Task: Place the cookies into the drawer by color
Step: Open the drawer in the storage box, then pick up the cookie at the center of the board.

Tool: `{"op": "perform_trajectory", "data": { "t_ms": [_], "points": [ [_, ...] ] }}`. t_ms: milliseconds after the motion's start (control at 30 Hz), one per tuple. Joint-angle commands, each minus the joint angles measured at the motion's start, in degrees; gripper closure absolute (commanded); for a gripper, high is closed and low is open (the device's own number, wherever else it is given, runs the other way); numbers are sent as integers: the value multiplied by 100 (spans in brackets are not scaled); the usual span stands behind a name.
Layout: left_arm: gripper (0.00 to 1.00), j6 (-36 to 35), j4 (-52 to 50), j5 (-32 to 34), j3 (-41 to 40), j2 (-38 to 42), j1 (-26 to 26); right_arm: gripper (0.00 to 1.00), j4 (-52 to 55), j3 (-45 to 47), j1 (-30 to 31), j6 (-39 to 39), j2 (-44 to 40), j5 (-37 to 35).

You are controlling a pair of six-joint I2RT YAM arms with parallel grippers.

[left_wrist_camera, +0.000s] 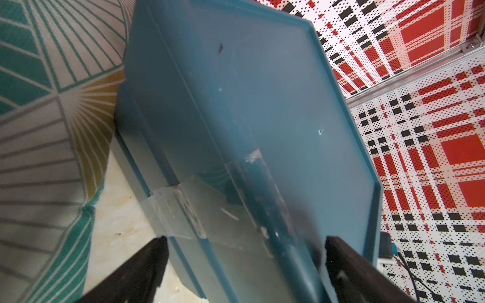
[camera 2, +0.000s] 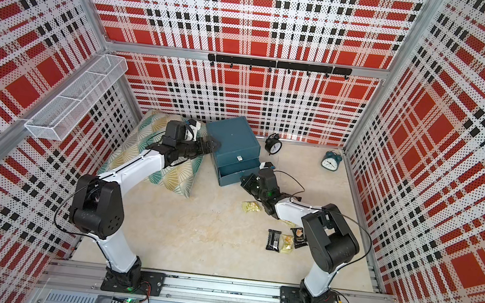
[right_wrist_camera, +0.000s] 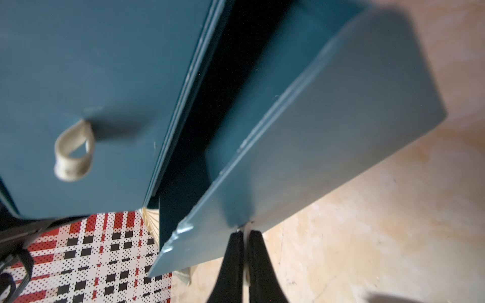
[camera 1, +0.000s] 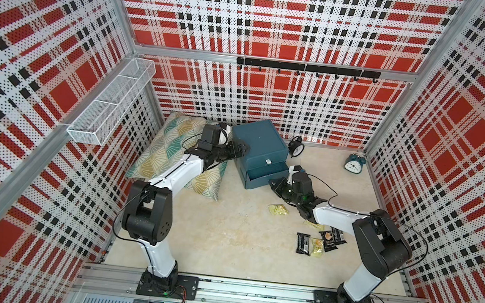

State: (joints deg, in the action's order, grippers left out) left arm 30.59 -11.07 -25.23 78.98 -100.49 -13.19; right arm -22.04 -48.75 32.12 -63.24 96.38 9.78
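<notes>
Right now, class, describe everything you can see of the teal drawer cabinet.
The drawer cabinet is a dark teal, matte box standing upright on the table. Its upper drawer is closed, with a pale loop tab. A lower drawer is pulled out; the right gripper is shut on its pull tab. The open left gripper straddles a top edge.

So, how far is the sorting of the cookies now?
Done: a lower drawer stands pulled out. In hand: the right gripper pinches its pull tab; the open left gripper straddles the cabinet edge. Left: the yellow-green and black cookies lie on the table.
</notes>
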Motion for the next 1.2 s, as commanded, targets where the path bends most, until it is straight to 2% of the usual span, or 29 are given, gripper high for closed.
{"op": "perform_trajectory", "data": {
  "t_ms": [0,233,300,333,400,467,567,633,967,1100,1167],
  "points": [
    [1,-13,139,1,-76,251,28,100,261,361,84,184,-502,-197],
    [1,-30,174,45,-111,330,27,100,522,777,137,313,-1068,-314],
    [1,-31,217,36,-145,377,12,96,606,704,138,409,-1011,-263],
    [1,-34,255,36,-167,412,1,92,655,629,141,453,-967,-213],
    [1,-35,336,47,-219,491,-33,75,717,530,137,536,-926,-137],
    [1,-35,446,73,-296,612,-49,70,853,464,137,632,-985,-178],
    [1,-35,651,185,-454,877,-45,56,1264,463,141,758,-1311,-476],
    [1,-25,814,297,-593,1093,-267,49,1637,484,137,897,-1636,-722],
    [1,-92,1662,1001,-1372,2322,-724,17,3251,597,119,1529,-3590,-1589],
    [1,-273,1683,1481,-1471,2794,-1183,2,3903,547,113,1753,-4266,-1814],
    [1,-343,1567,1732,-1451,2973,-1459,0,4162,534,111,1851,-4532,-1893]
  ]
}}
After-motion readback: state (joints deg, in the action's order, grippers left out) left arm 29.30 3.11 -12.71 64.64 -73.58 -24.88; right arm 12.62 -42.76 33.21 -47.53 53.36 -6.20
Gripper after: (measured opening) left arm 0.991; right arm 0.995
